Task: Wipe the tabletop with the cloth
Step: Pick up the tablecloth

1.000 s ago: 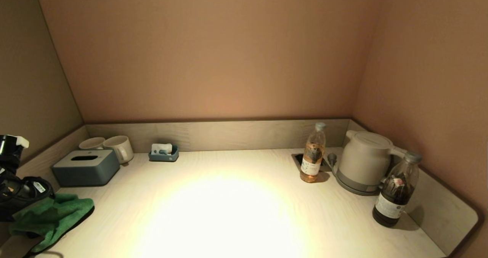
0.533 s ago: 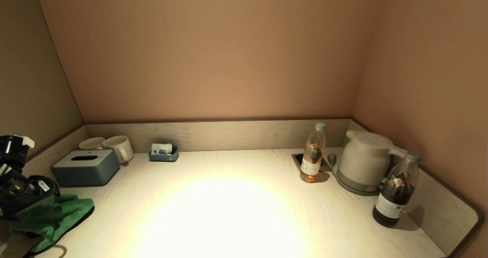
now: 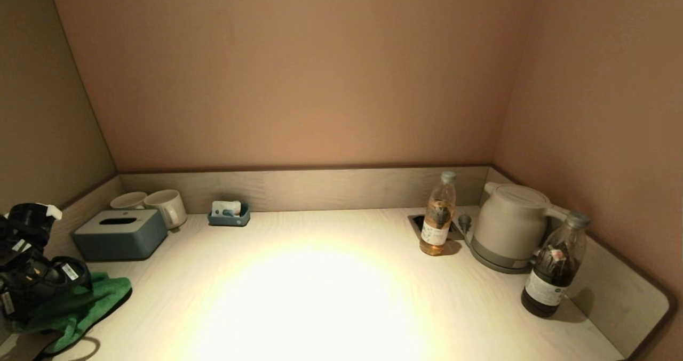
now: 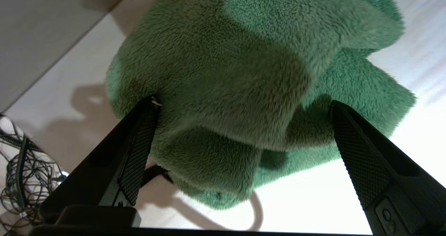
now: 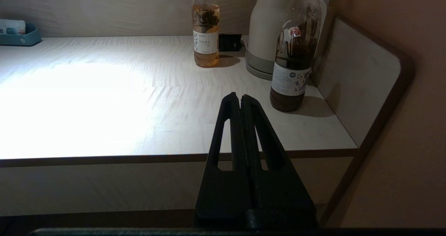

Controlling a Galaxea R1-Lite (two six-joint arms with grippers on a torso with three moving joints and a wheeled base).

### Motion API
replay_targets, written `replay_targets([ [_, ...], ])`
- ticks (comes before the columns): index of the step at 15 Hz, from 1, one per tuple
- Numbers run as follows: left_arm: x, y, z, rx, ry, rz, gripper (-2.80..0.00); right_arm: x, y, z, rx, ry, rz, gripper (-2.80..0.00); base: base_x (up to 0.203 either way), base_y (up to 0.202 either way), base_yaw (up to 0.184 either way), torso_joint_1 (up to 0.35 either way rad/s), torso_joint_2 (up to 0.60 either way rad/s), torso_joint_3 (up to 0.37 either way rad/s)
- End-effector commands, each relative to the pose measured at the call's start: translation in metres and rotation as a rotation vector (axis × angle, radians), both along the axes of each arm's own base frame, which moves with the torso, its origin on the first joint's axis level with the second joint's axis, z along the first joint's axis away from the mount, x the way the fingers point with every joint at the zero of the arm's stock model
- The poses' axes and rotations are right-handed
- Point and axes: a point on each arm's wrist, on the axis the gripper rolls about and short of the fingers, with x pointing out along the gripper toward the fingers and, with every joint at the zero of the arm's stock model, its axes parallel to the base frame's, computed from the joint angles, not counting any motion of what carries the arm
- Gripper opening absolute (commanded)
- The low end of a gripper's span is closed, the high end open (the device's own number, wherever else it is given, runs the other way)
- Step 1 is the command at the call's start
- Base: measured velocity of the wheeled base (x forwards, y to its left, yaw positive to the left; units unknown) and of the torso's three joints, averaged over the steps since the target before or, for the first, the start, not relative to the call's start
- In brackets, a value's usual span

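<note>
Blue tray with small packets

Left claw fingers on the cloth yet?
Cannot tell. In the left wrist view the open left claw straddles the green cloth; its fingertips overlap the cloth's edge, but neither contact nor gap shows plainly.

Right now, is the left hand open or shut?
Open: the left hand has its fingers spread wide around the bunched green cloth.

Fluffy cloth, matt wood-grain tabletop
</note>
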Motion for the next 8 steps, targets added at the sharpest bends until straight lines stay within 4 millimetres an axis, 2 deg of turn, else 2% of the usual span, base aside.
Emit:
replay_targets([
  [1, 0.0027, 0.0013, -0.0126, -0.011, 0.028, 0.004, 0.00, 0.0001, 0.0000, 0.0000, 0.000, 0.001, 0.001, -2.80, 0.000, 0.000, 0.000, 0.000, 0.00, 0.000],
  [8, 0.0071, 0.0030, -0.0152, -0.009, 0.022, 0.007, 0.00, 0.0001, 0.0000, 0.0000, 0.000, 0.001, 0.001, -2.80, 0.000, 0.000, 0.000, 0.000, 0.00, 0.000],
])
